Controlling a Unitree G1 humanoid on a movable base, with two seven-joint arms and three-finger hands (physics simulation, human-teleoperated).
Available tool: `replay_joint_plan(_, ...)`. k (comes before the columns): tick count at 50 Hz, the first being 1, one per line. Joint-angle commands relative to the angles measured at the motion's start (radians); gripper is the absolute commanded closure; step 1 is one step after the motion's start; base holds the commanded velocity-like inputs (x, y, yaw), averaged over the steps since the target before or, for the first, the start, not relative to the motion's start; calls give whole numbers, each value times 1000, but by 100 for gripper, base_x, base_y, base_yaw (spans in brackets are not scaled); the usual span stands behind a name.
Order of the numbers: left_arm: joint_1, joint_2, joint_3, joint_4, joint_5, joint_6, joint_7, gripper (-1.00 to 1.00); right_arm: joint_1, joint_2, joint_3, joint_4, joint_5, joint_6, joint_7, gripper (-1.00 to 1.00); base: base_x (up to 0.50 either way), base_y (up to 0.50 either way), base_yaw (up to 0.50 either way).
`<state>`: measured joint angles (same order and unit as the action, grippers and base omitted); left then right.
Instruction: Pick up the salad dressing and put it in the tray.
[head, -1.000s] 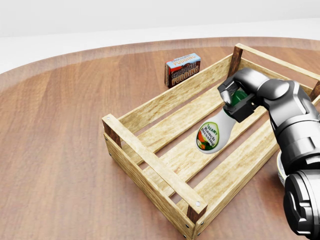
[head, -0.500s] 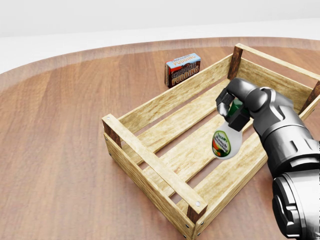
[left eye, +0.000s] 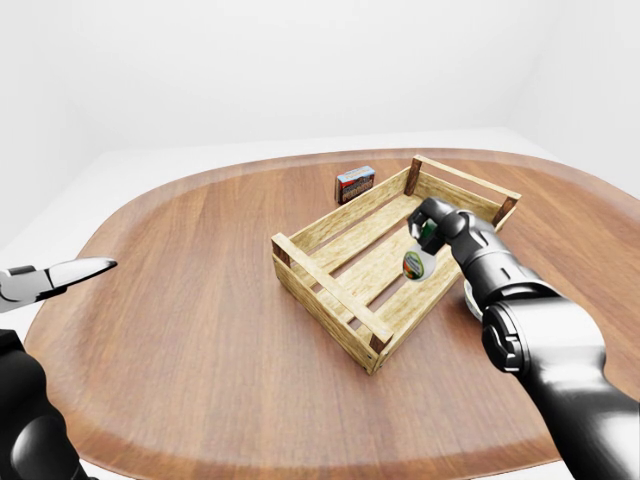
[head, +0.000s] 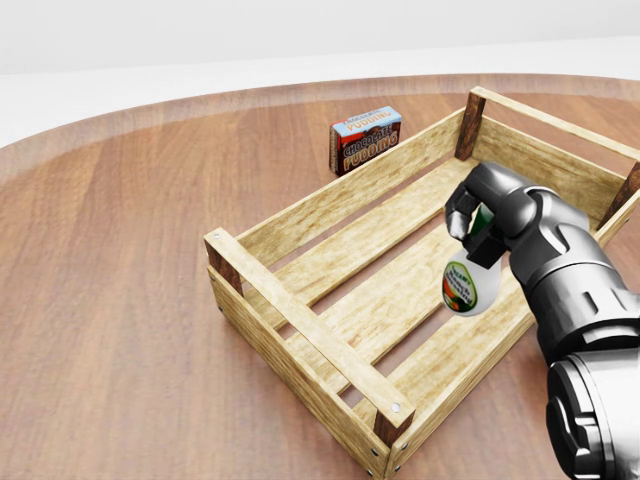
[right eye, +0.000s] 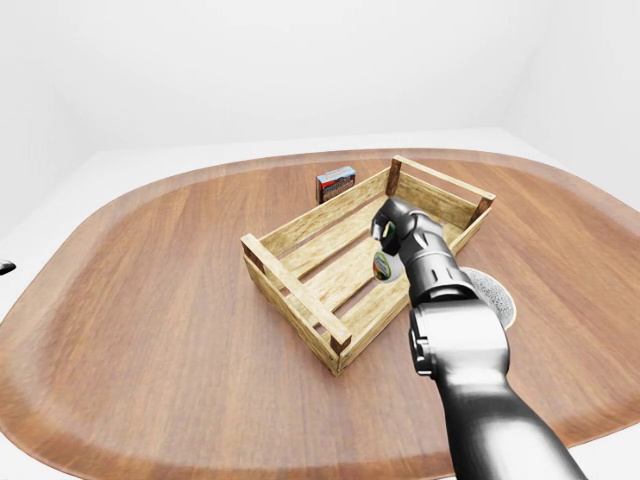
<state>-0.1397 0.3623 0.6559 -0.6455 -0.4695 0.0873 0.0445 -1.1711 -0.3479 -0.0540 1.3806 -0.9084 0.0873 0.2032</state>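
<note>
In the left-eye view, a big round wooden table (left eye: 200, 300) is seen, with a wooden tray (left eye: 330, 300) made of slats lying on it. The salad dressing (left eye: 415, 263) is held by the right hand (left eye: 432, 222). The fingers are closed round the green neck of the bottle, and the fat white end hangs down inside the tray walls. The left hand (left eye: 60, 280) is seen far off at the left edge of this view, well apart from the tray. Its fingers look spread and nothing is held in them. A small pudding box (left eye: 355, 184) is stood on the table just beyond the tray.

In the head view, the bottle (head: 466, 284) is shown close up. One second ago it was held higher and more to the left, with its label turned to the camera. Now it has been brought lower and to the right, near the tray's right wall (head: 470, 350). It hangs almost straight down, just over the slats. Whether it touches the slats cannot be told. This means the carrying part looks nearly done, and the letting go is probably what is left.

In the right-eye view, a round white bowl (right eye: 495, 297) is seen on the table, just beside the tray, partly hidden by the right arm.
</note>
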Motion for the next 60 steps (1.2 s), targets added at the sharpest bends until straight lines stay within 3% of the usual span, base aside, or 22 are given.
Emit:
replay_joint_plan(1,5,-2,1,2,7,0,-4,-100,18,-14,-7,-9,-23,0,-17,100,0,0,0)
replay_joint_plan(20,9,-30,-44,29,67,0,-18,-100,78,-33,-26,-6,3,0,-35,100,0,0,0)
replay_joint_plan(58,6,-21,-28,55,59,0,-25,-100,67,-9,-21,-4,-7,0,-32,100,0,0,0)
replay_joint_plan(59,7,-21,-29,56,60,0,-26,-100,69,-5,-20,-3,-8,0,-12,93,0,0,0)
replay_joint_plan(60,8,-22,-30,56,61,0,-26,-100,75,-5,-24,-5,0,0,5,-100,0,0,0)
